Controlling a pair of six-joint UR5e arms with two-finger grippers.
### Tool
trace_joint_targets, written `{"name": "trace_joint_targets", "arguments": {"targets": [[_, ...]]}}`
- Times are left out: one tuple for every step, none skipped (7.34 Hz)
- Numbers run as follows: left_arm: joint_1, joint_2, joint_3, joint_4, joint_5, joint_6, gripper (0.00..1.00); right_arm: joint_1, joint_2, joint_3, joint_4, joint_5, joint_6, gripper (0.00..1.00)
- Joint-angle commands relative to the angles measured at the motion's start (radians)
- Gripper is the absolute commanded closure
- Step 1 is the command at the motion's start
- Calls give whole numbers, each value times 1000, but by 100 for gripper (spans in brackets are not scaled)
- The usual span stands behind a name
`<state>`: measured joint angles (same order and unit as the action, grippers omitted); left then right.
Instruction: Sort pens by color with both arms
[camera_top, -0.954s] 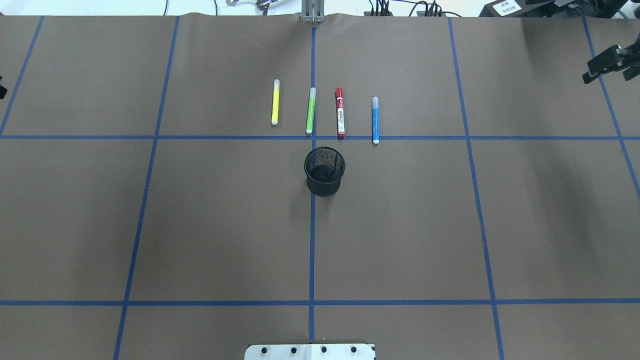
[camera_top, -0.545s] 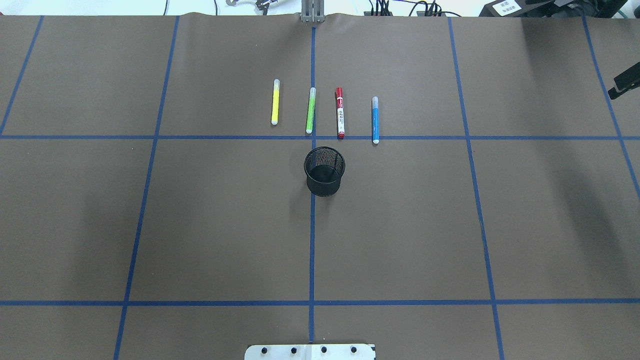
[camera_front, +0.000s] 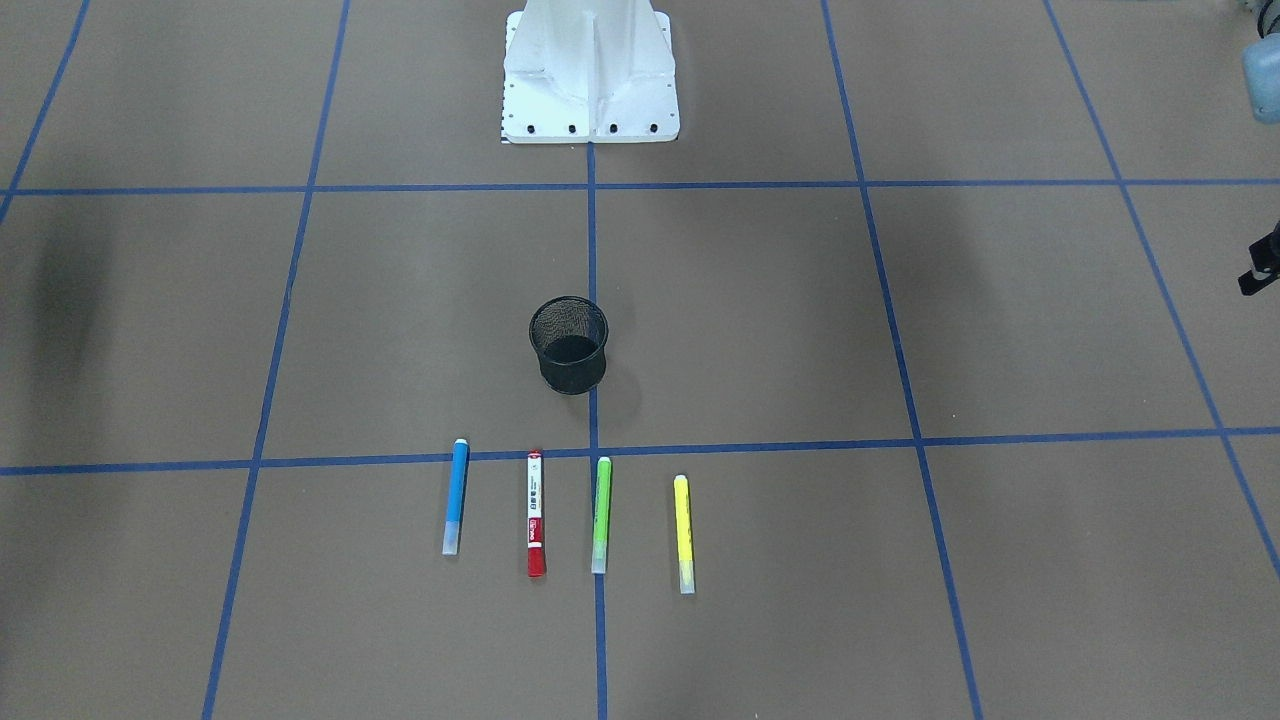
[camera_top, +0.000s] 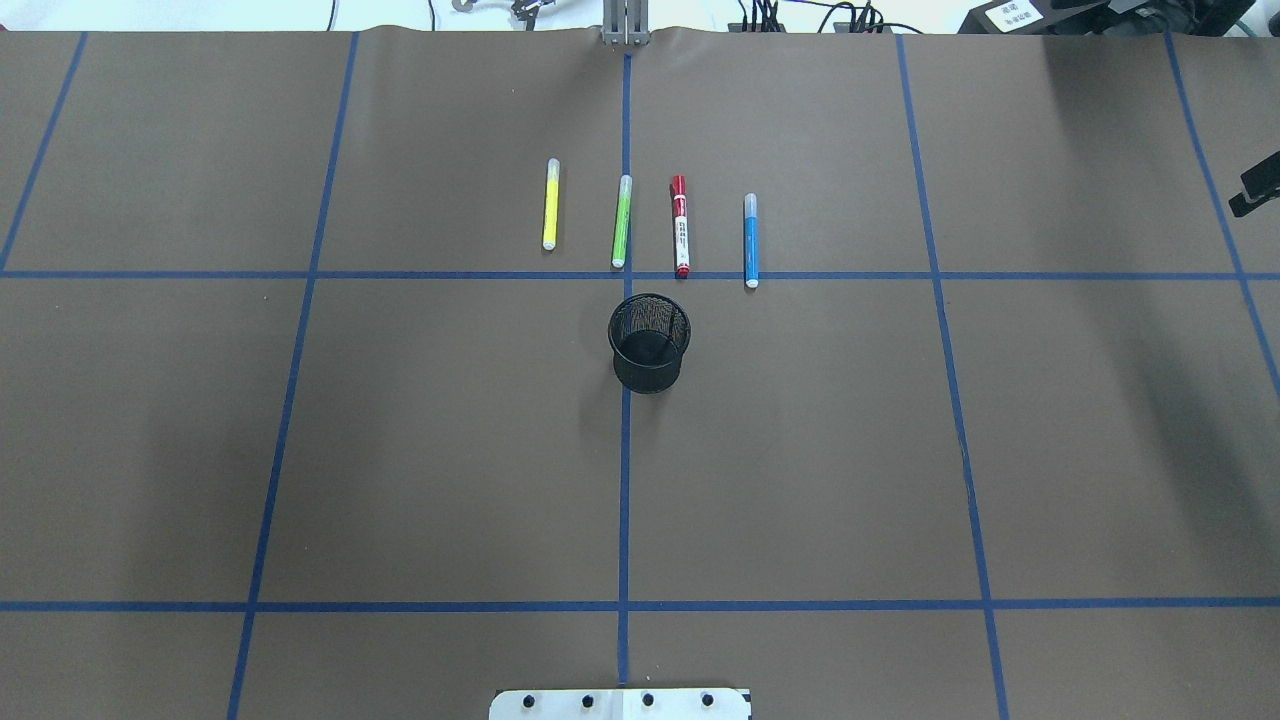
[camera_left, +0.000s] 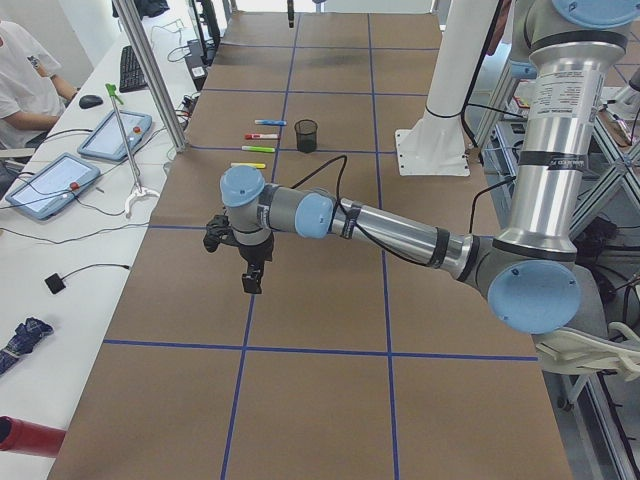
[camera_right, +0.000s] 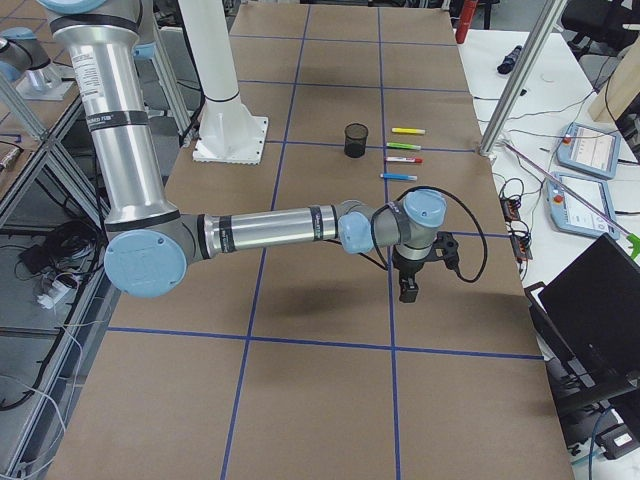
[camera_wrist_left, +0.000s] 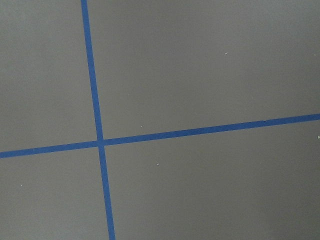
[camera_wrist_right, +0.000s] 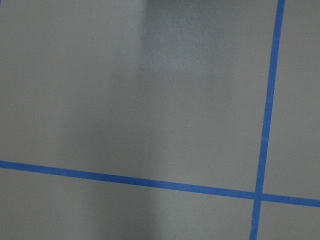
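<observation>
Four pens lie side by side on the brown table beyond the black mesh cup (camera_top: 649, 342): yellow (camera_top: 550, 204), green (camera_top: 621, 221), a white-barrelled one with a red cap (camera_top: 680, 226), and blue (camera_top: 750, 240). Nothing touches them. Only a black sliver of my right gripper (camera_top: 1258, 188) shows at the overhead view's right edge, far from the pens. My left gripper (camera_front: 1262, 265) barely enters the front view at its right edge; it hangs over bare table (camera_left: 252, 275). I cannot tell whether either is open or shut. Both wrist views show only paper and blue tape.
The white mounting base (camera_top: 620, 703) sits at the near table edge. Blue tape lines (camera_top: 625, 480) grid the paper. A metal post (camera_top: 625, 22) and cables stand at the far edge. A person sits at a side desk (camera_left: 25, 85) with tablets.
My right gripper has drawn back toward the overhead view's right edge and slightly nearer. The dark sliver of the left gripper at the left edge has gone. Pens and cup are unmoved.
</observation>
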<state>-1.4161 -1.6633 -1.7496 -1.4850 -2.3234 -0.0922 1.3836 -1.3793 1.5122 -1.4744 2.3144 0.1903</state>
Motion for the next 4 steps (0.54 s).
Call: {"name": "trace_joint_targets", "arguments": {"targets": [[-6,26,8,-3,-1,-4,1,3,-6,0,-3,6,1,1],[-38,33,45,-8,-2,-4,1,9,-1,2,-33,8,1,1],[-46,34,50,-8,-13,-4,1,29,-7,6,-44,32,1,1],[-50,36,53,-8,-16,-4,1,43,-26,14,-41,55,1,1]]}}
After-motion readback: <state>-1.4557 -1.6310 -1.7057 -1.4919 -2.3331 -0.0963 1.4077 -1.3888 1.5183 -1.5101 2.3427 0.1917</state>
